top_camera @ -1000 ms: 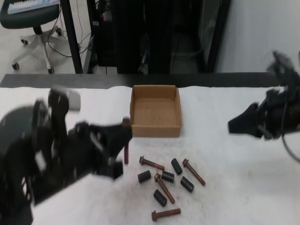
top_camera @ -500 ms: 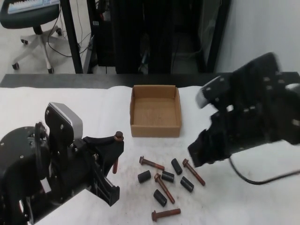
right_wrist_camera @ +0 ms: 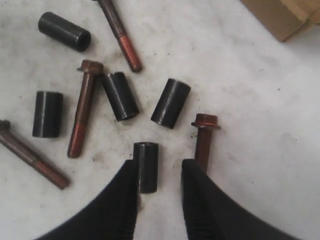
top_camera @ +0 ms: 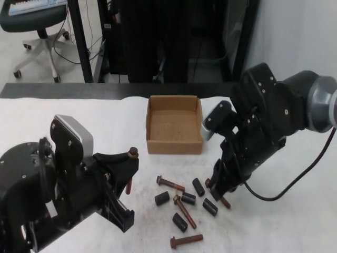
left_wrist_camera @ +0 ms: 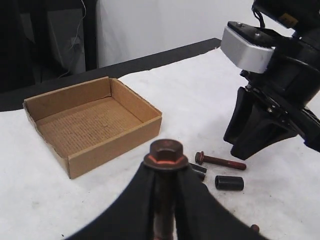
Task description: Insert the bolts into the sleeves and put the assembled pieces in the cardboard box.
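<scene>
Left gripper [left_wrist_camera: 164, 174] pinches a bolt [left_wrist_camera: 165, 155] head-up above the counter [top_camera: 284, 226] — right gripper [right_wrist_camera: 161, 167] hangs low, fingers spread, a black sleeve [right_wrist_camera: 145, 166] in the gap. Sleeve pickup's the step, I'd say: close on it, miss the loose bolt [right_wrist_camera: 204, 137] alongside. Right wrist view shows that gap; from high the arm covers it — cardboard box [left_wrist_camera: 115, 145] empty

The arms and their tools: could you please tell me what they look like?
The left arm and right arm are black, each with a light grey block at the wrist. The right arm also has a grey joint and a black cable. The left tool and right tool have smooth black tapering fingers.
</scene>
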`<state>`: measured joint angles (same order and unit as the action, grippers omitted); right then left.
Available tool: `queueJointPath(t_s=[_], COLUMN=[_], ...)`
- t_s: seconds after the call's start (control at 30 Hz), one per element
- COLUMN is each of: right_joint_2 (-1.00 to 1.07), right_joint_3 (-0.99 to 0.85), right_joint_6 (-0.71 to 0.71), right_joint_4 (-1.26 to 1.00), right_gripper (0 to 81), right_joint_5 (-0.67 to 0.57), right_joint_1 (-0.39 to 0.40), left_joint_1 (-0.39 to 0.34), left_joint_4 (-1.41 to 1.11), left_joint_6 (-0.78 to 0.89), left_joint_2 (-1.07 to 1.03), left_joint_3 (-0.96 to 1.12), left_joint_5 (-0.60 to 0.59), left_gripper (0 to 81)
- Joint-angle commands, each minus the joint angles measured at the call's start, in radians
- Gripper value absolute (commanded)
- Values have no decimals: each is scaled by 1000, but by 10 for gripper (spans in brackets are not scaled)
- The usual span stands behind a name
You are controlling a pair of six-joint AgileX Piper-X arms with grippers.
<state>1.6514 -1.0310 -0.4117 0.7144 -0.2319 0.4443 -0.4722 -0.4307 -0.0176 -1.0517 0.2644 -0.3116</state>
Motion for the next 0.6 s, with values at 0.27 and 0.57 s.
queueJointPath(t_s=[0.27, 0.57], right_joint_2=[38, 123], right_joint_3=[-9, -10], right_joint_6=[-92, -117], right_joint_4=[22, -21], right_gripper=[281, 303], right_joint_5=[-6, -2], right_joint_1=[2, 29], left_joint_1=[2, 2], left_joint_4=[89, 102], left_joint_6=[-43, -43], left_joint_2=[9, 9], left_joint_3=[3, 3], left_joint_5=[5, 5], left_gripper=[2, 2])
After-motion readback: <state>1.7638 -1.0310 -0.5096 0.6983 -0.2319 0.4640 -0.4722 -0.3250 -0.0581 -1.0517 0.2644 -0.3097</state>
